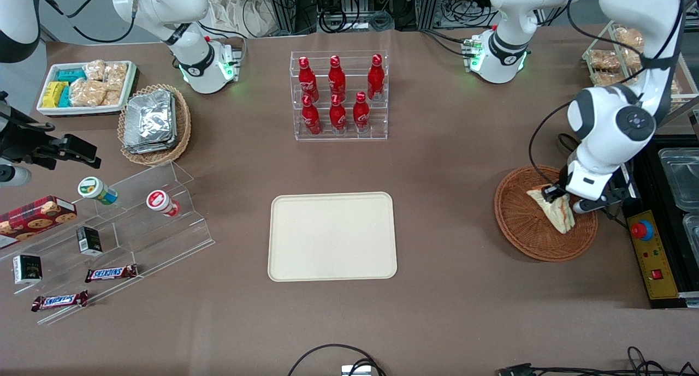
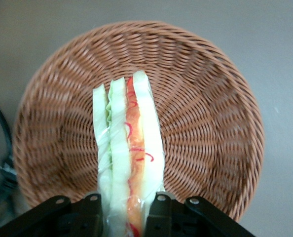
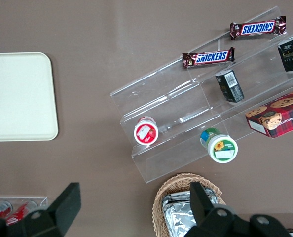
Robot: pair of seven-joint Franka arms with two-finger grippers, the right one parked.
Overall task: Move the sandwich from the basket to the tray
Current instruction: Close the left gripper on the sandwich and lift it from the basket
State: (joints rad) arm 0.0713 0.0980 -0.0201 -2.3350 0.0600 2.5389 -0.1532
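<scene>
The sandwich (image 1: 554,208) is a wrapped wedge of white bread with orange-red and green filling. It is held on edge over the round reddish-brown wicker basket (image 1: 524,223) at the working arm's end of the table. My left gripper (image 1: 563,200) is above the basket, shut on the sandwich's upper end. In the left wrist view the black fingers (image 2: 159,211) press both bread faces of the sandwich (image 2: 129,148), with the basket (image 2: 210,123) beneath. I cannot tell whether the sandwich touches the basket floor. The cream tray (image 1: 332,237) lies bare at the table's middle, also in the right wrist view (image 3: 18,96).
A rack of red bottles (image 1: 338,95) stands farther from the camera than the tray. A control box with a red button (image 1: 643,231) lies beside the basket. An acrylic stand with snacks (image 1: 109,228), a foil-packet basket (image 1: 154,124) and a white bin (image 1: 87,87) sit toward the parked arm's end.
</scene>
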